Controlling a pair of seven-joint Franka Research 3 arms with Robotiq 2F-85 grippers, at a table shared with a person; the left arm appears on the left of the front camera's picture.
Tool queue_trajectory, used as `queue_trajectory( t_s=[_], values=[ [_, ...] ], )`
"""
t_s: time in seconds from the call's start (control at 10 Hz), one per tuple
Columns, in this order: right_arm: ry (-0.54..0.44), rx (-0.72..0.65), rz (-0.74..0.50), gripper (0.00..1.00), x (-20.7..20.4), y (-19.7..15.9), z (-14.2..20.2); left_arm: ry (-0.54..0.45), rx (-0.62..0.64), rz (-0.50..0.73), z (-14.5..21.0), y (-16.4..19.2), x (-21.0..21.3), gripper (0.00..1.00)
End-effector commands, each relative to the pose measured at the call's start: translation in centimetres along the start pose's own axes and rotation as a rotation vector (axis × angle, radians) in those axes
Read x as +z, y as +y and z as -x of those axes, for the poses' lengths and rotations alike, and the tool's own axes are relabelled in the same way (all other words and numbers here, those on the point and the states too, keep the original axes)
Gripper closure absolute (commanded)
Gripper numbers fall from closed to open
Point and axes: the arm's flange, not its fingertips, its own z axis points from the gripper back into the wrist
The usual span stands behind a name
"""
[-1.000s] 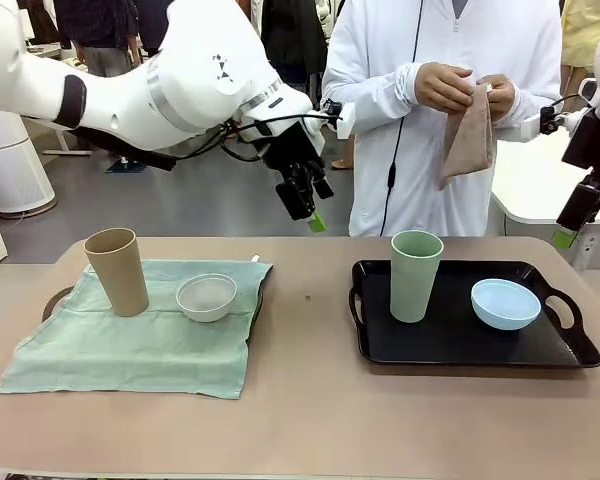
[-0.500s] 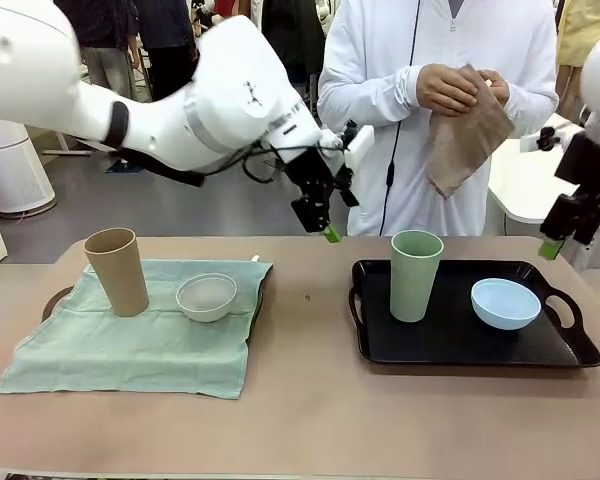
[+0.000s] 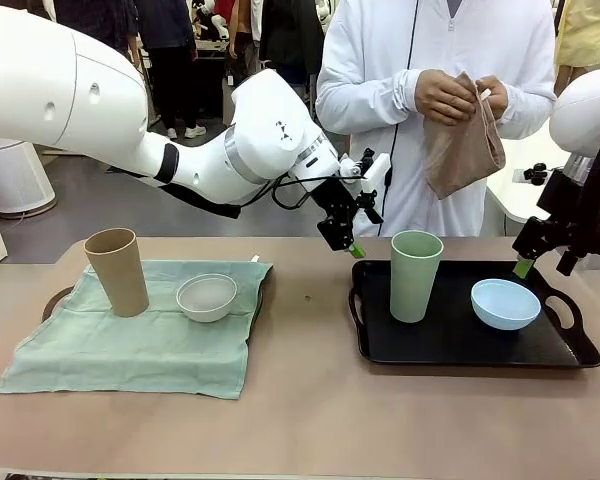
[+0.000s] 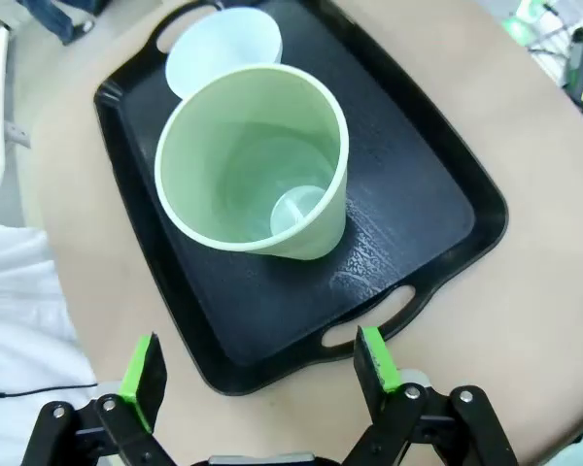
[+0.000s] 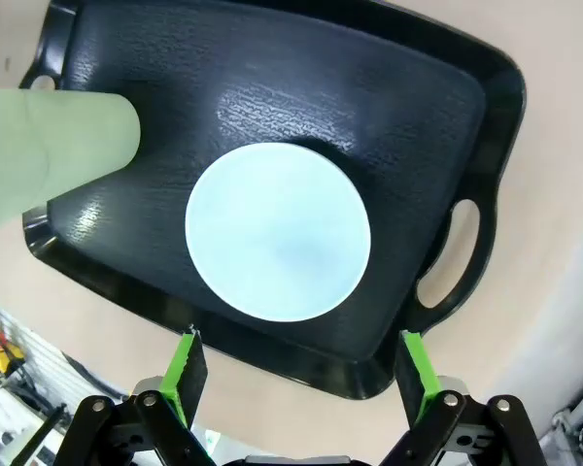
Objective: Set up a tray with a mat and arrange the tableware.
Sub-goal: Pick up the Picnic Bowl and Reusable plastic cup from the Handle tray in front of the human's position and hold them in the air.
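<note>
A black tray (image 3: pixel 460 343) on the right carries the sage green cup (image 3: pixel 415 275) and the pale blue bowl (image 3: pixel 505 304). My left gripper (image 3: pixel 352 247) hangs open just left of that cup, above the tray's back left corner. In the left wrist view the cup (image 4: pixel 253 175) stands upright beyond the open gripper (image 4: pixel 262 364). My right gripper (image 3: pixel 525 265) is open above the bowl's far side. The right wrist view has the bowl (image 5: pixel 277 231) beyond the spread gripper (image 5: pixel 301 364). At the left, the tan cup (image 3: pixel 117 270) and white bowl (image 3: pixel 207 296) sit on a green mat (image 3: pixel 130 345).
A second dark tray's handle (image 3: pixel 54 302) pokes out from under the green mat. Across the table a person holds a brown cloth (image 3: pixel 465 140) in both hands at chest height. Bare tabletop (image 3: pixel 305 400) runs between the two trays and along the near edge.
My left arm has swung right and down to the green cup. My right gripper has dropped and moved left over the blue bowl. The person has shifted the brown cloth in their hands.
</note>
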Motion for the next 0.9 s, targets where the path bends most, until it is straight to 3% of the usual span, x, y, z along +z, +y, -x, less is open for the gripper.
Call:
queue_trajectory(
  t_s=[0.0,0.1,0.3,0.5,0.8],
  values=[
    [0.02,0.023,0.007,0.0,0.6,0.2,0.5,0.031,-0.014,-0.002,-0.6,-0.7,1.5,0.0],
    [0.0,0.0,0.0,0.0,0.0,0.0,0.0,0.0,0.0,0.0,0.0,0.0,0.0,0.0],
    [0.019,-0.038,-0.033,0.0,-2.3,-1.2,-1.4,-0.12,0.174,-0.032,0.8,-1.5,-0.8,0.0],
    [-0.02,-0.099,0.037,0.0,-3.2,-2.2,-1.7,-0.141,0.269,-0.112,1.5,-3.1,-0.8,0.0],
    [-0.041,-0.127,0.072,0.0,-5.4,-3.1,-2.5,-0.24,0.331,-0.023,2.9,-3.6,-4.5,0.0]
  ],
)
